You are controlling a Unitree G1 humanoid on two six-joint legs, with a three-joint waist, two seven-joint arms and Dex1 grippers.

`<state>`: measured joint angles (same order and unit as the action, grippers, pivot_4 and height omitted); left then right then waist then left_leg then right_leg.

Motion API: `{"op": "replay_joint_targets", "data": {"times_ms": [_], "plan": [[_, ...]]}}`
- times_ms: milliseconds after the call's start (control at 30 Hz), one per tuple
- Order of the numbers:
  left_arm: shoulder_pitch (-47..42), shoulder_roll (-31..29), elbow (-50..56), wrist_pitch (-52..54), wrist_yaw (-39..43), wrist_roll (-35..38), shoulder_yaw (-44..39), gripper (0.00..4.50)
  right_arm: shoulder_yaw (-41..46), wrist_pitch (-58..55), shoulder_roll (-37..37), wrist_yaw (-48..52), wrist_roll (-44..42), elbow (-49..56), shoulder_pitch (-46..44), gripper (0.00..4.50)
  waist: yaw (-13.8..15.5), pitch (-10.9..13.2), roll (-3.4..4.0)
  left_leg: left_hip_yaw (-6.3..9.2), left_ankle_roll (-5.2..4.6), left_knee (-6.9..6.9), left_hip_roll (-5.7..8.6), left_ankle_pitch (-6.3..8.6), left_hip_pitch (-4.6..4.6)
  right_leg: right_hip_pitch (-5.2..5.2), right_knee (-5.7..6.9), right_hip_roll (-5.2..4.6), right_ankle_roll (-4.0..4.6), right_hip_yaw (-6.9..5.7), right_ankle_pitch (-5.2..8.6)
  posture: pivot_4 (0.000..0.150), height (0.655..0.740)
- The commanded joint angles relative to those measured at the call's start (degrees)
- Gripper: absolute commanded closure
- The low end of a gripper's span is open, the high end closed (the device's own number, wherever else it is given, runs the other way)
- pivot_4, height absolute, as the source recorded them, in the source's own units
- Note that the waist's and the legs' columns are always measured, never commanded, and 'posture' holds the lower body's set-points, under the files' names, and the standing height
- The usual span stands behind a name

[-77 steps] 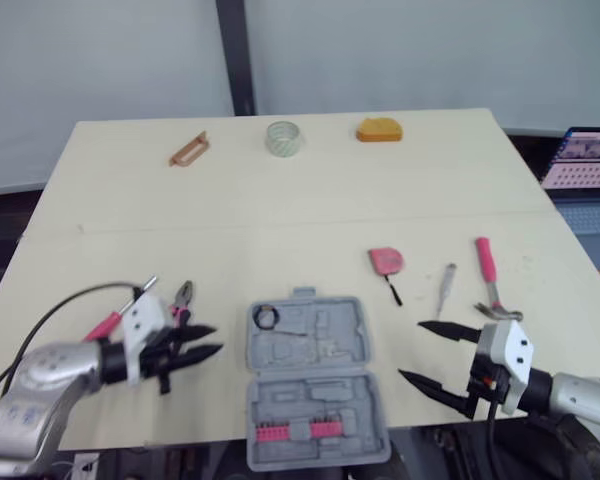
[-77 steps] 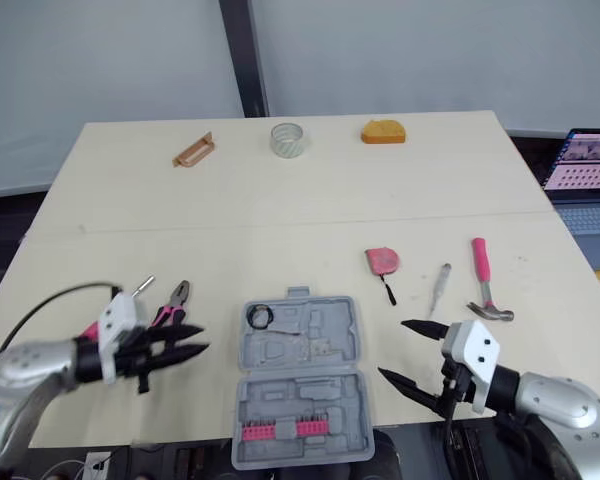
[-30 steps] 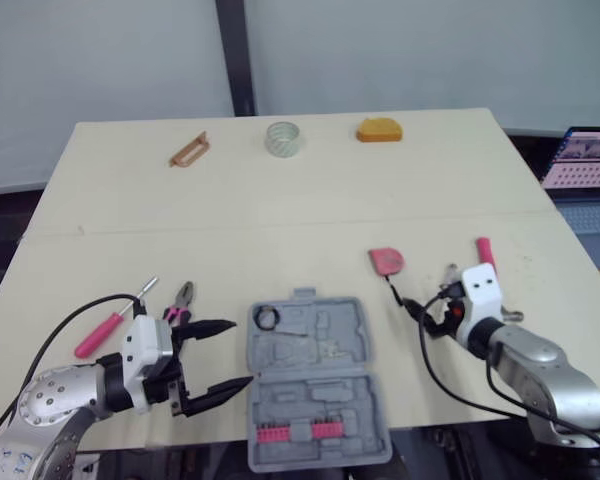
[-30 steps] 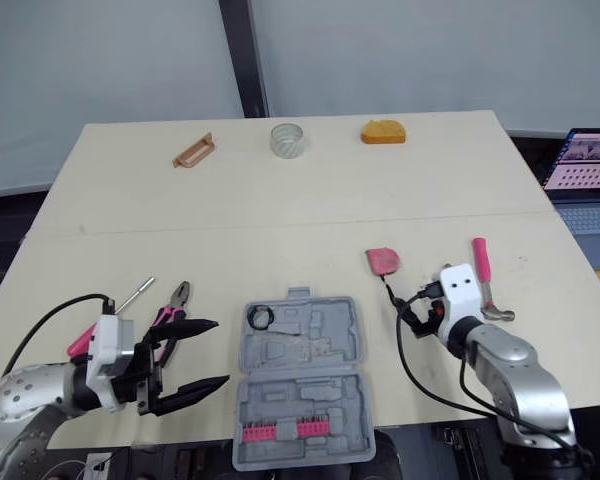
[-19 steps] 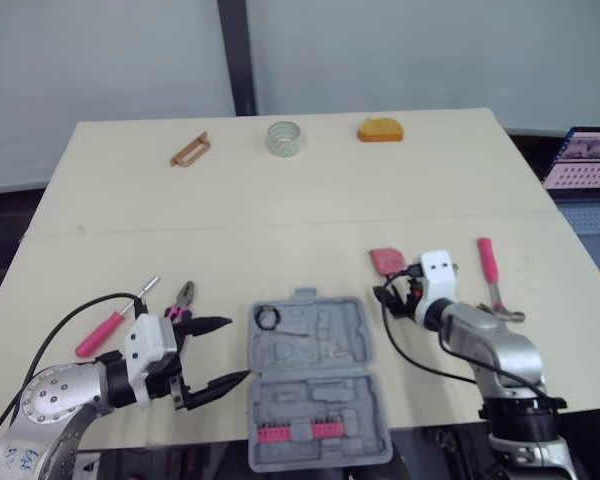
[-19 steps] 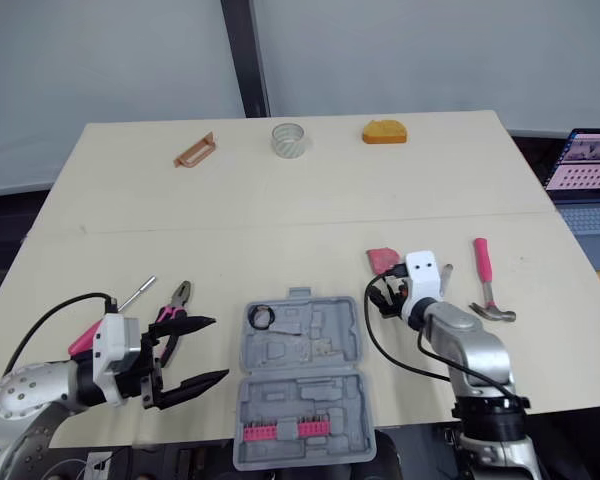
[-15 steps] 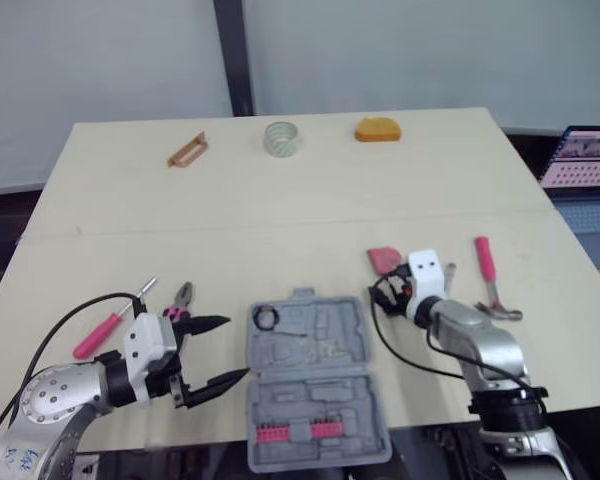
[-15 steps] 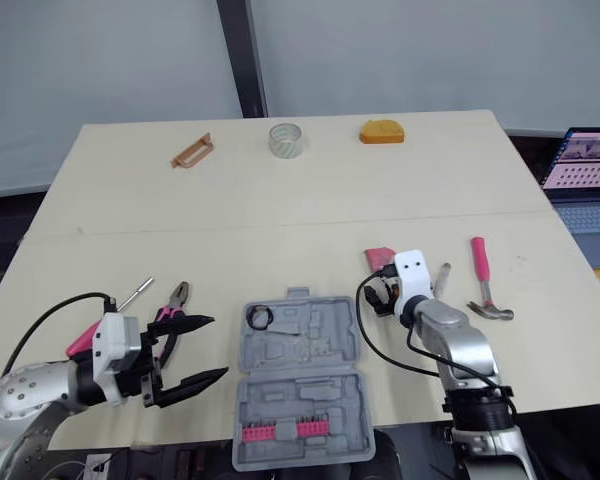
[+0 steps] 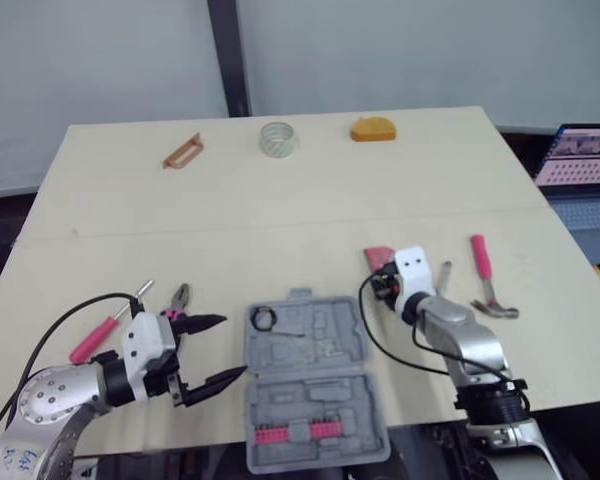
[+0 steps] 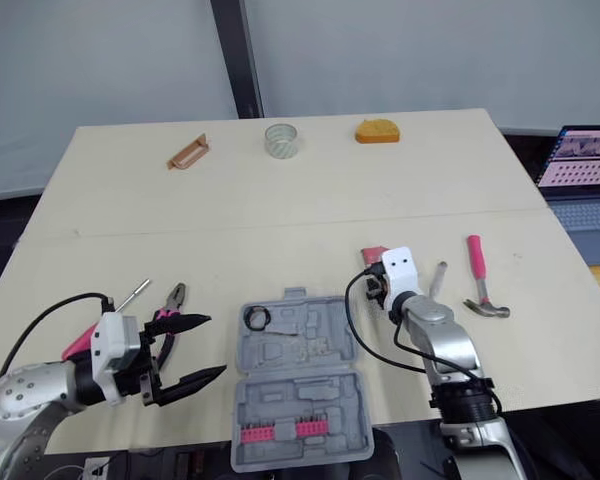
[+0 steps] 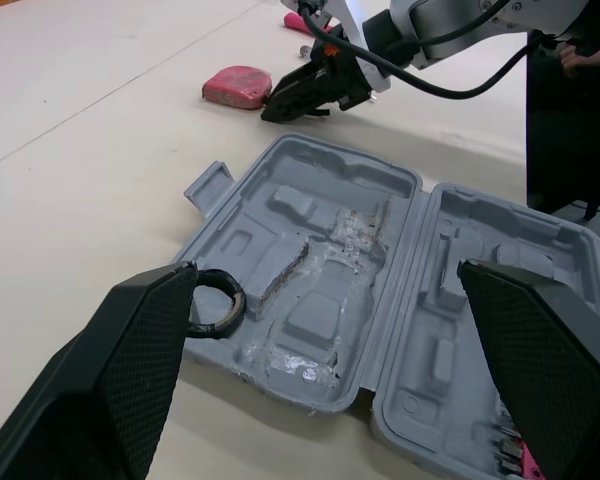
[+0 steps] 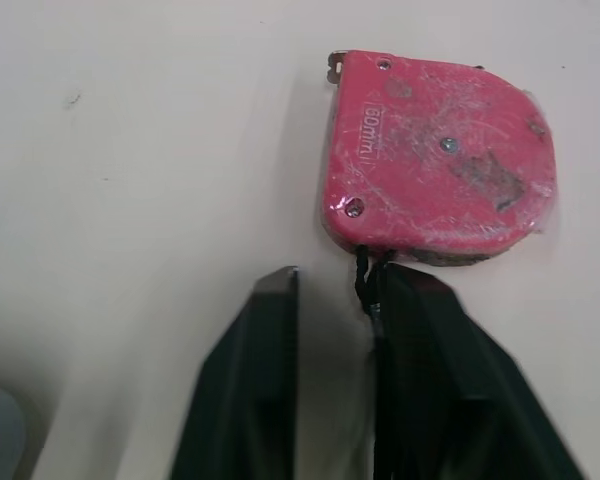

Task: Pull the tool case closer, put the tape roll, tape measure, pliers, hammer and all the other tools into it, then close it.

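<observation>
Tool case [image 9: 315, 375] lies open at the near edge of the worktop [image 9: 280, 220]. Outside it are the hammer [image 9: 485, 280], well to its right, the pliers [image 9: 178, 300], to its left, and the tape roll [image 9: 277, 138], far beyond it. Tape measure [image 12: 440, 180] sits just beyond the case's far right corner. Right pincer [image 12: 342, 282] points at it, released but with only a narrow gap, gripping nothing. The measure's black cord [image 12: 362, 262] runs along one finger's inner face. Left pincer [image 9: 234, 346] hangs just left of the case, spread wide, empty. Risks: the gap looks too narrow for the measure's body, so an advance would likely shove it away from the case. Closing on the cord alone would leave the body dangling, apt to swing or slip. Left pincer's tip, near the case wall, could nudge it. Writing: raised mark on the measure's face, roughly "60mm", uncertain; nothing else legible.
</observation>
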<state>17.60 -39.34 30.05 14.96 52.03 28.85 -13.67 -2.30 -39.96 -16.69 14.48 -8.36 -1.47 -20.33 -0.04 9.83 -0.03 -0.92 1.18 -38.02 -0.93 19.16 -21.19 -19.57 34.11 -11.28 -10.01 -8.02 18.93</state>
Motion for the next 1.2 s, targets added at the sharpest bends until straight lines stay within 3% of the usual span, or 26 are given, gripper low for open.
{"op": "replay_joint_targets", "data": {"times_ms": [33, 367, 833, 1200], "plan": [[0.59, -0.35, -0.38, -0.98, -0.05, -0.41, -1.43, 0.0, 0.24, -0.76, 0.07, -0.98, 1.22, -0.4, 0.78, 4.44, 0.0, 0.0, 0.0, 0.0, 0.0, 0.0, 0.0, 0.0, 0.0, 0.0, 0.0, 0.0, 0.0, 0.0, 0.0, 0.15, 0.74], [1.05, -0.48, -2.09, -2.66, 1.39, -0.88, -0.78, 0.0, 1.35, -3.35, -1.22, 0.02, 0.75, 3.54, 3.98, 4.44, 0.08, 0.0, 0.0, 0.0, 0.0, 0.02, 0.0, 0.0, -0.01, -0.01, -0.01, 0.0, 0.0, 0.01, 0.0, 0.15, 0.74], [0.44, -1.44, -4.08, -4.58, 5.8, -1.26, 1.36, 0.0, 3.84, -16.41, -7.78, 4.31, -5.92, 31.04, 26.63, 4.44, 0.52, -0.01, -0.01, -0.02, -0.01, 0.06, 0.0, 0.04, -0.01, 0.01, -0.1, 0.0, 0.0, 0.03, 0.0, 0.15, 0.74], [-1.03, -1.39, -8.42, -8.33, 9.58, -2.36, 4.19, 0.0, 5.43, -26.23, -7.08, 2.66, -9.96, 47.58, 39.76, 4.44, 1.35, -0.01, 0.0, -0.07, -0.02, 0.06, 0.0, 0.08, 0.01, -0.02, -0.11, 0.02, 0.0, 0.1, 0.0, 0.15, 0.74]]}}
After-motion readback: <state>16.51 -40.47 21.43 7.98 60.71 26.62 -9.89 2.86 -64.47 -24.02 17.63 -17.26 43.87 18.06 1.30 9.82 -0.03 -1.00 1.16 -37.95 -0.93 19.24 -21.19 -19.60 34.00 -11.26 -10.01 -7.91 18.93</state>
